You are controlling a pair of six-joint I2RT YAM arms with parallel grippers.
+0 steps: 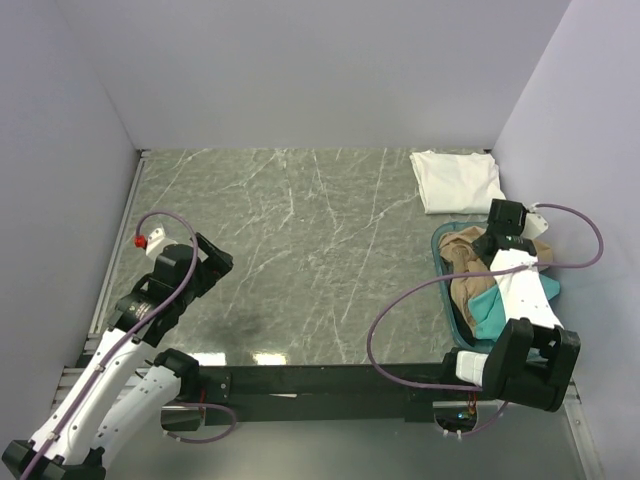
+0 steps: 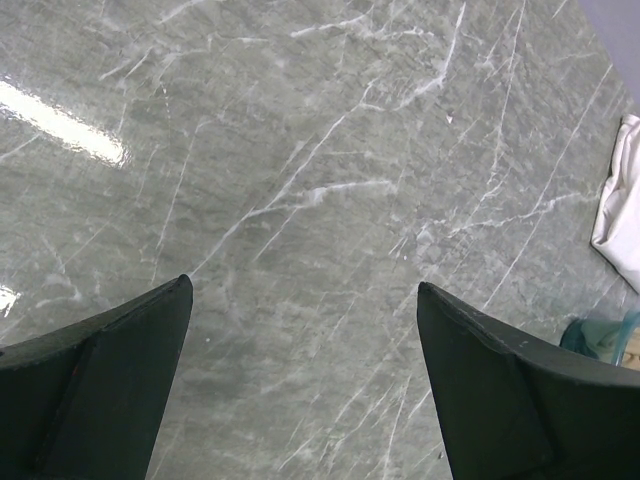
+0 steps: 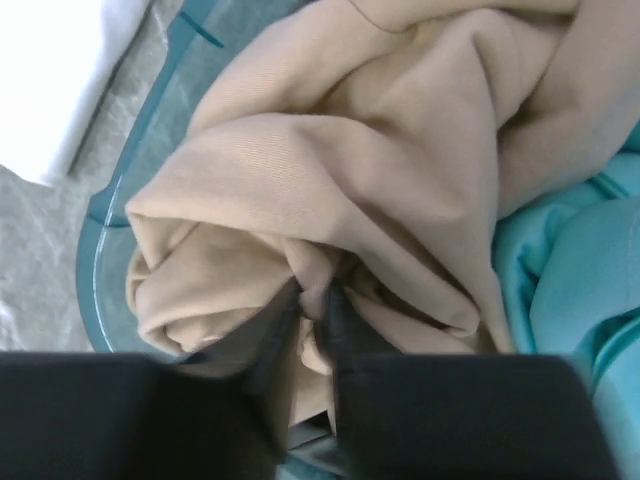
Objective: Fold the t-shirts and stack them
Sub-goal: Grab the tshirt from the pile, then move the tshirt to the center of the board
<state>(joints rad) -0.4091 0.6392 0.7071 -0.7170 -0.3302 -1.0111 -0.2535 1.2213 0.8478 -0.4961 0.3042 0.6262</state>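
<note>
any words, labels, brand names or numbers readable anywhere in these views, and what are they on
None: no readable text in any view.
The tan t-shirt, teal t-shirt, white t-shirt, teal basket and marble table all look plain; no tag or print shows.

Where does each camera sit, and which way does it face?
Top external: above and behind, looking down on the table; the left arm and right arm show.
Left wrist: faces bare table; the open left pincer frames the bottom.
Right wrist: looks down into the basket; the right pincer pinches the tan t-shirt.
Shared: the white t-shirt appears in all three views.
</note>
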